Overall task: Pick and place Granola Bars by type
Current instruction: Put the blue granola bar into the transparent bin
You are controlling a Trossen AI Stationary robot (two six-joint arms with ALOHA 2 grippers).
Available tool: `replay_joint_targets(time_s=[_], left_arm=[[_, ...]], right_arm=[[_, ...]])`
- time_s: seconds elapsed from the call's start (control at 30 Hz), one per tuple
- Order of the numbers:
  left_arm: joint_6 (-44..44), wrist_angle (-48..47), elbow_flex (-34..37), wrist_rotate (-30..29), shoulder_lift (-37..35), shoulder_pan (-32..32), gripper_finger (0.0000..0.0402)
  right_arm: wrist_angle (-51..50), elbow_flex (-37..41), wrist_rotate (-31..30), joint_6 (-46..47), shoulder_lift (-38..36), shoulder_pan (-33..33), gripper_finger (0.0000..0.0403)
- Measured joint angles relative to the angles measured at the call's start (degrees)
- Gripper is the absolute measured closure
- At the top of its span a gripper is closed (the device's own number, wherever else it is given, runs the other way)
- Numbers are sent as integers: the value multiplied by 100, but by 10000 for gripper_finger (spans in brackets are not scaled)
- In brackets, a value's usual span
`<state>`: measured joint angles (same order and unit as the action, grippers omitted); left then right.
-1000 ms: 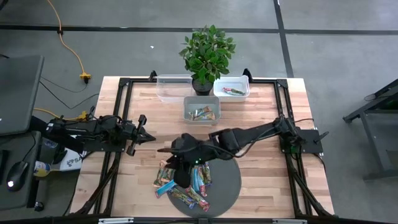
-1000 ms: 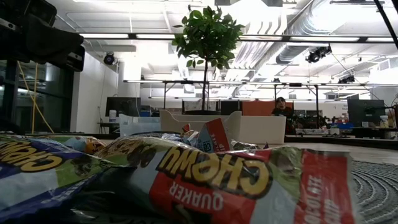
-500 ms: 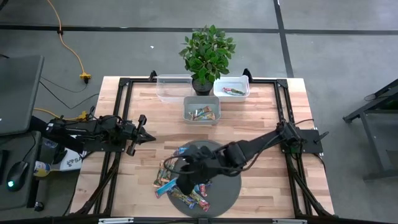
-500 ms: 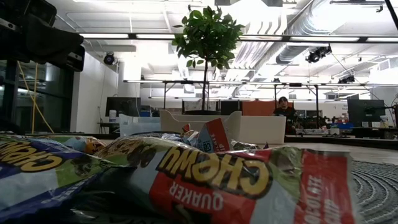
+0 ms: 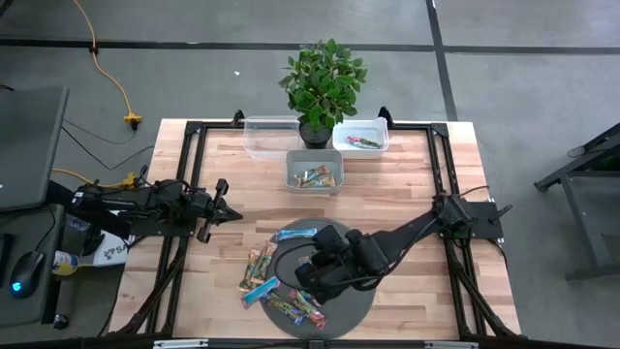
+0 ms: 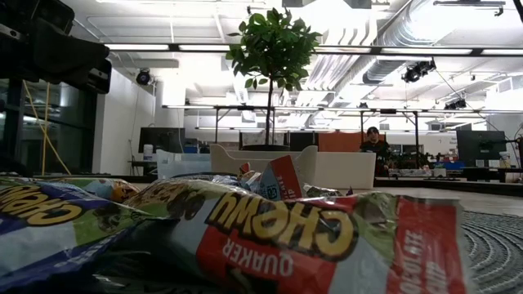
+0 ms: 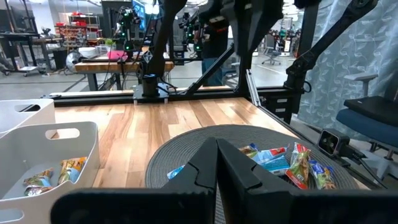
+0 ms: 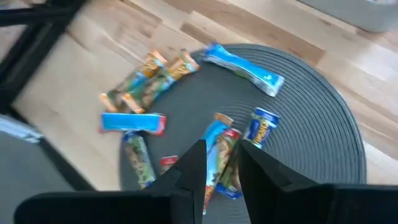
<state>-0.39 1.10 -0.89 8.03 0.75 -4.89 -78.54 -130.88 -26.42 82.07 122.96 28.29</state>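
The granola bars lie in a loose heap on the left part of a round dark mat [image 5: 360,302]. A long blue bar [image 5: 291,234] lies alone at the mat's far rim. Yellow-brown bars [image 5: 257,264] rest on the wood just left of it, and a blue-and-red bar [image 5: 259,291] lies nearer. My right gripper [image 5: 308,283] hovers open over the middle of the heap, its fingers on either side of a blue bar [image 8: 214,140] below it. My left gripper [image 5: 231,211] waits shut above the table's left side, pointing toward the mat.
Three bins stand at the far side: a clear one [image 5: 271,137], a white one [image 5: 360,138] with a red bar in it, and one [image 5: 315,173] holding yellow-brown bars. A potted plant [image 5: 323,82] stands between them. In the low view, wrappers [image 6: 286,237] fill the foreground.
My right gripper has swung from the mat's far-left rim a little to the right and down, ending over the heap. The long blue bar at the far rim, hidden under the arm before, now lies in plain view.
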Motion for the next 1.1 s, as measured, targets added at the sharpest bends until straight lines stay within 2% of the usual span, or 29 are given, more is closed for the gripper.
replay_joint_targets(time_s=[0.37, 0.6, 0.93, 1.1], left_arm=[[-1, 0, -2, -4, 0, 1, 401], [1, 0, -2, -28, 0, 1, 401], [-1, 0, -2, -25, 0, 0, 401], [1, 0, -2, -24, 1, 0, 401]], right_arm=[[443, 1656, 1253, 708, 26, -69, 329], [740, 2269, 1393, 762, 26, -205, 323], [1316, 2721, 1459, 482, 24, -552, 233], [1484, 2803, 1503, 264, 26, -737, 210]])
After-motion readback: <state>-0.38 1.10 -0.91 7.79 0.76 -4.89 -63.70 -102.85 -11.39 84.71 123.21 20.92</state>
